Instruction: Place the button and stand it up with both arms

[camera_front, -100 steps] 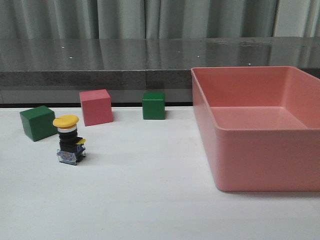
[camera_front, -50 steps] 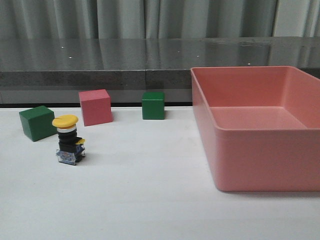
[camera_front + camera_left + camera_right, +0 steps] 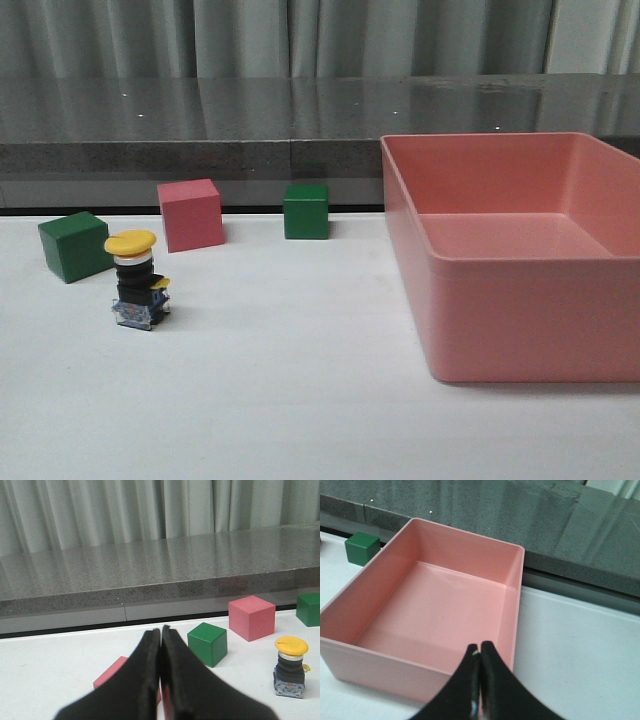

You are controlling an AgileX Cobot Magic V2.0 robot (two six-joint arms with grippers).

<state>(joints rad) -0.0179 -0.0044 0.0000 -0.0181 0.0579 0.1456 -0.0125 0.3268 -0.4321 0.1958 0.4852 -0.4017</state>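
Observation:
The button (image 3: 139, 281) stands upright on the white table at the left: yellow cap on top, black body, blue-and-clear base down. It also shows in the left wrist view (image 3: 291, 666). Neither arm appears in the front view. My left gripper (image 3: 161, 630) is shut and empty, well apart from the button. My right gripper (image 3: 480, 649) is shut and empty, above the near corner of the pink bin (image 3: 517, 590).
A green cube (image 3: 74, 245), a pink cube (image 3: 190, 214) and a second green cube (image 3: 306, 210) stand behind the button. A large empty pink bin (image 3: 520, 320) fills the right side. Another pink block (image 3: 112, 675) lies partly hidden behind my left fingers.

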